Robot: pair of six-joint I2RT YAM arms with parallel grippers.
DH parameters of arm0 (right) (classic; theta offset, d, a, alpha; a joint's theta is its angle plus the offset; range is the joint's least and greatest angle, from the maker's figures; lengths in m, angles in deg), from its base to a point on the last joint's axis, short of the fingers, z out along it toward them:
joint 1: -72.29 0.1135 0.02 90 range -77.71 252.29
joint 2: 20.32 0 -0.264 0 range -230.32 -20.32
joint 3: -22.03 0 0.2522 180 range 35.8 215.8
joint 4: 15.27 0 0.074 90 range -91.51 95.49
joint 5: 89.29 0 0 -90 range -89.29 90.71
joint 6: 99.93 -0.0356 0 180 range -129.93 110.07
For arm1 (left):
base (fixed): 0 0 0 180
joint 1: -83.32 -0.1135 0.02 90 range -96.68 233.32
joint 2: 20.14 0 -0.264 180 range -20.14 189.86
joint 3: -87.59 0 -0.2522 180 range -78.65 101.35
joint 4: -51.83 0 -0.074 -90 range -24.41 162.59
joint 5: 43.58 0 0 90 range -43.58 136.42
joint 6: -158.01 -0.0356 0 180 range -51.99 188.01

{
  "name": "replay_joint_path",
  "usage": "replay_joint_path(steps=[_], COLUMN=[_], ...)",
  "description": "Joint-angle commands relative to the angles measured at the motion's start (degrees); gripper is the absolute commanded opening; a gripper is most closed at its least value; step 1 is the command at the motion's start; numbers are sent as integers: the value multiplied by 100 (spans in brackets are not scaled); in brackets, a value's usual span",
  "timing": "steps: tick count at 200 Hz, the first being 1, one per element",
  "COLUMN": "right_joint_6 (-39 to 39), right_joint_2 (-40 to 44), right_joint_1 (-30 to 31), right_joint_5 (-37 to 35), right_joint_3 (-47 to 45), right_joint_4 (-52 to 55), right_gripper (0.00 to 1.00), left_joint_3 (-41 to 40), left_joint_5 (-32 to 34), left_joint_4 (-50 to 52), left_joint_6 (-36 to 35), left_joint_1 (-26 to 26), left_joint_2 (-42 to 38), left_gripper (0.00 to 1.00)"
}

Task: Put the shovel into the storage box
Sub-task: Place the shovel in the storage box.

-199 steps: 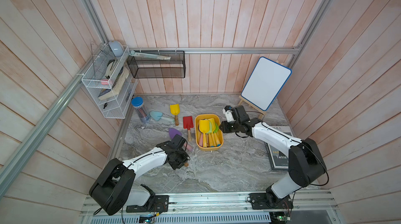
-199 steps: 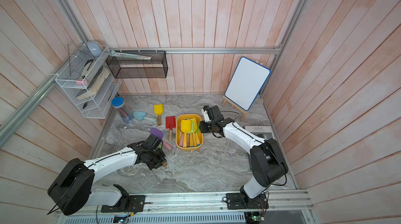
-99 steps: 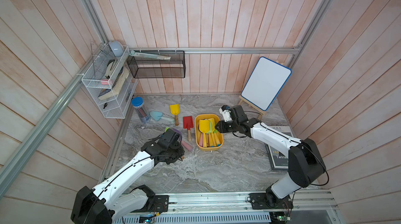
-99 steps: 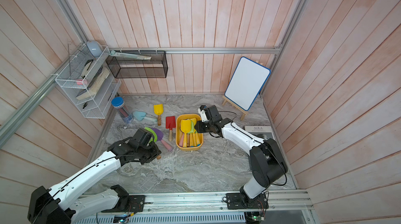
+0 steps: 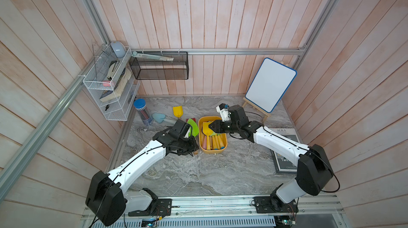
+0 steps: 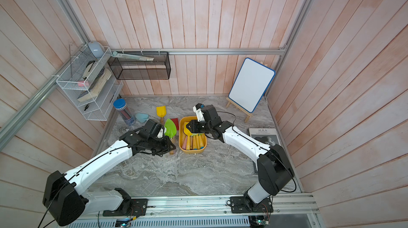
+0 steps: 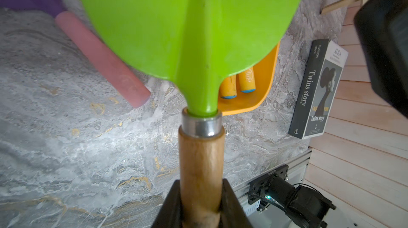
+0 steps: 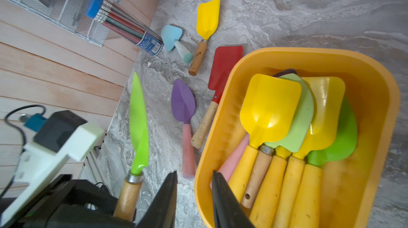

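Observation:
My left gripper (image 5: 195, 147) (image 7: 201, 185) is shut on the wooden handle of a green shovel (image 5: 192, 127) (image 6: 170, 127) (image 7: 189, 28). It holds the shovel off the table, just left of the storage box (image 5: 224, 144) (image 6: 204, 145) (image 8: 375, 105). This shallow yellow-orange tray holds several shovels, a yellow one (image 8: 269, 109) on top. My right gripper (image 5: 210, 127) (image 6: 187, 127) (image 8: 194, 171) hovers over the shovels in the box. Its jaws stand partly apart and grip nothing.
Loose on the marble left of the box lie a yellow shovel (image 5: 178, 111), a red one (image 8: 223, 70), a light blue one (image 5: 159, 117) and a purple one (image 8: 183, 101). A pencil tube (image 5: 143, 112) stands far left. A book (image 5: 287, 134) and a whiteboard (image 5: 270, 84) sit right.
My left gripper has lifted the green shovel and carried it forward, up beside the box. The right gripper has shifted a little left over the box, with its jaws unchanged.

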Motion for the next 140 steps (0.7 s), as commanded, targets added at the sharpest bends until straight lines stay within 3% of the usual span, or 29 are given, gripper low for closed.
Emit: replay_joint_path(steps=[1,54,140], right_joint_6=[-224,-315,-140], right_joint_2=[94,5,-90], right_joint_1=[22,23,21], right_joint_5=[280,513,56], right_joint_3=[178,223,381], right_joint_4=[-275,-440,-13], right_gripper=[32,33,33], left_joint_3=[324,423,469], left_joint_5=[-400,-822,-1060], left_joint_4=[-420,-887,-1295], left_joint_6=[-391,-491,-385], left_joint_1=[17,26,24], left_joint_2=[179,559,498], left_gripper=[12,12,12])
